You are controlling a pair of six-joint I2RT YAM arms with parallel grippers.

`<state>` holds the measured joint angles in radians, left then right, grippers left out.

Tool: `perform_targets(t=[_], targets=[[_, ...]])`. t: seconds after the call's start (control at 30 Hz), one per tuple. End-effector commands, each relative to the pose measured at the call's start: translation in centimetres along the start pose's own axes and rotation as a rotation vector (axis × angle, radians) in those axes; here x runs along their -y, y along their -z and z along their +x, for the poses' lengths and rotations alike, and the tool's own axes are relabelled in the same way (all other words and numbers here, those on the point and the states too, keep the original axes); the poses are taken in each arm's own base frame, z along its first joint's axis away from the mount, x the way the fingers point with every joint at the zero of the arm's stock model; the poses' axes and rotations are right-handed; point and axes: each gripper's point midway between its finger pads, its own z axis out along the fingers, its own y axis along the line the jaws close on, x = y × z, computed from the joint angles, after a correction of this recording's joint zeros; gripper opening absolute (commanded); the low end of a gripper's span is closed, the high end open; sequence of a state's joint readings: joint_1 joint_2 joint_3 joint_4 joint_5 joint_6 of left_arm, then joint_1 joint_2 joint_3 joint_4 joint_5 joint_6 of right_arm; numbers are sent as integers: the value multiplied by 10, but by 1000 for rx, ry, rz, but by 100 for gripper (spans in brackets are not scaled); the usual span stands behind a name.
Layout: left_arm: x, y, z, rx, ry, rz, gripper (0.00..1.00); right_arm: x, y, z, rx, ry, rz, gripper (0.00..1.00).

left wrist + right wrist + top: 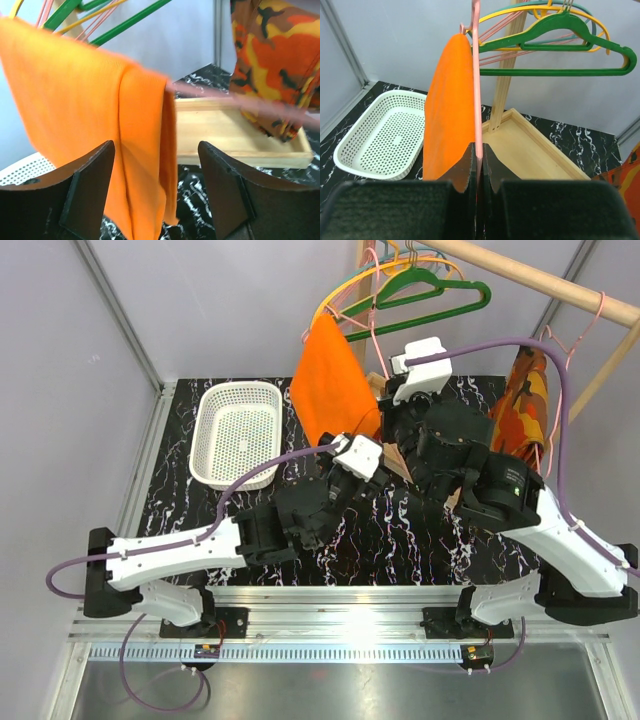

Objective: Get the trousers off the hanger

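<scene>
The bright orange trousers (328,380) hang folded over the thin pink hanger (476,75), which hangs from the wooden rail. My right gripper (478,150) is shut on the pink hanger's wire, with the trousers (451,105) just left of it. My left gripper (156,165) is open, its fingers on either side of the trousers' lower hem (140,170), not touching it. In the top view the left gripper (340,465) sits just below the cloth and the right gripper (400,390) beside it.
A white perforated basket (238,430) lies at the back left. A wooden tray base (540,155) holds the rack posts. Green (555,30) and yellow hangers hang on the rail (540,280). A camouflage-patterned garment (522,400) hangs at the right.
</scene>
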<state>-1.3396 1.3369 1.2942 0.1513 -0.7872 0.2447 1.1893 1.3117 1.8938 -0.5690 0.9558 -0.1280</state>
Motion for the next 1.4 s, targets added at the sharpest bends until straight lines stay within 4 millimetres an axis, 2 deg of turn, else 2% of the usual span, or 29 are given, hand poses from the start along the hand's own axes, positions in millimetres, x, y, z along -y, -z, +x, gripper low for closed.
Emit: perform_targets(t=[0.0,0.07,0.1,0.2,0.27,0.37,0.47,0.77,0.83,0.9,0.93,1.07,1.13,1.23,1.27,1.37], targets=[[-29,18,-19,59,65,-50,71,35,11,-69,176,-246,113,0],[-32,26,-23,83,81,-15,71,33,8,-70,178,-246,113,0],[-30,28,-15,75,73,-5,71,32,9,-71,181,-249,109,0],[-34,30,-12,88,70,-17,71,30,9,-75,183,-264,100,0],[-34,27,-9,88,44,-28,71,28,9,-74,183,-275,91,0],[-23,21,-10,100,45,1,72,24,9,-73,179,-280,86,0],[-13,14,-13,110,51,21,78,26,12,-74,181,-291,95,0],[-9,-8,-26,153,43,-19,77,35,23,-72,193,-337,88,0],[-14,-15,-26,151,39,-42,68,34,24,-70,189,-341,84,0],[-16,-22,-25,146,34,-56,64,36,26,-70,188,-346,82,0],[-20,-26,-23,145,29,-68,57,36,26,-68,187,-343,82,0],[-30,-32,-26,157,25,-100,55,40,28,-70,191,-344,82,0],[-36,-36,-29,166,34,-107,56,38,28,-69,190,-345,75,0],[-39,-39,-35,181,51,-113,66,36,26,-67,186,-337,78,0],[-38,-40,-37,186,54,-110,74,34,25,-66,185,-332,80,0],[-33,-40,-42,207,71,-79,76,31,23,-65,181,-322,85,0]])
